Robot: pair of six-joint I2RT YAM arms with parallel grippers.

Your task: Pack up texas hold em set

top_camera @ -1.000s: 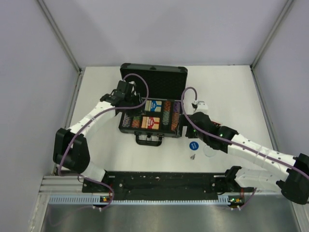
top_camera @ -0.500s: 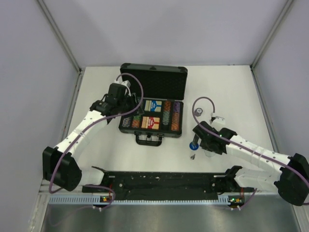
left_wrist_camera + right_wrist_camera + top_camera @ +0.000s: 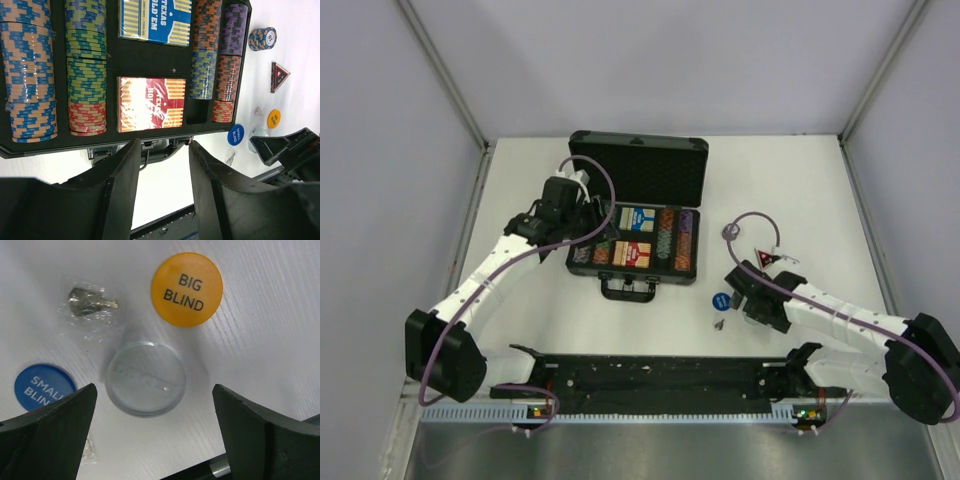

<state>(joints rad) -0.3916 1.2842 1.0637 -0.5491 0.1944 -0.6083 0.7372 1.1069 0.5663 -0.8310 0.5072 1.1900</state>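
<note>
Jaws of the right claw (image 3: 154, 390) stand wide and empty. On the table (image 3: 260, 340), a clear round button (image 3: 146, 378) lies under the gap, with the orange BIG BLIND button (image 3: 187, 289) and a bagged key (image 3: 90, 301) beyond it and the blue SMALL BLIND button (image 3: 44, 386) by 1 finger. The left claw (image 3: 164, 145) is half spread, holding nothing, at the open black case (image 3: 150, 60)'s handle edge. The red card box (image 3: 151, 111) lies just ahead of its tips, the blue card box (image 3: 155, 20) farther on, and rows of chips (image 3: 30, 75) on both sides. The red triangle (image 3: 280, 76) lies outside the case.

A white table (image 3: 800, 180) sits between pale lavender walls (image 3: 660, 60) and aluminium posts (image 3: 445, 75).
</note>
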